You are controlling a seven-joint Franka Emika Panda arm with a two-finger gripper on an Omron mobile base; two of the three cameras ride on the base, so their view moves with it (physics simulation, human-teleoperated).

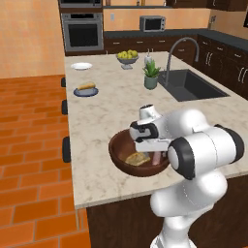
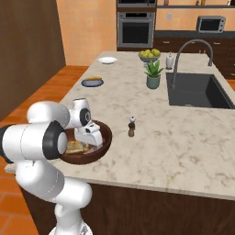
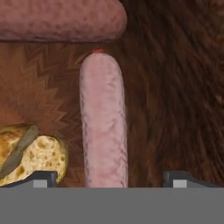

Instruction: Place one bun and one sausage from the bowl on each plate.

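Observation:
The brown bowl [image 1: 115, 147] [image 2: 107, 133] stands near the counter's front edge. My gripper [image 1: 153, 154] [image 2: 91, 139] [image 3: 113, 178] reaches down into it, open. In the hand view its fingertips [image 3: 43, 177] stand on either side of a pink sausage [image 3: 104, 122], with a gap on each side. A second sausage [image 3: 61, 19] lies across the top of that view and a bun [image 3: 37, 155] lies at the lower left on the bowl's floor [image 3: 175, 87]. Far back on the left, the dark blue-grey plate [image 1: 77, 93] [image 2: 85, 84] carries a bun [image 1: 87, 86] [image 2: 94, 78]. The white plate [image 1: 81, 66] [image 2: 107, 60] is bare.
A small pepper mill [image 2: 131, 127] stands right of the bowl. Further back are a potted plant [image 1: 151, 75] [image 2: 153, 75], a grey bowl of fruit [image 1: 127, 57] [image 2: 149, 55], and the sink [image 1: 193, 85] [image 2: 197, 90] with its curved faucet [image 1: 181, 48].

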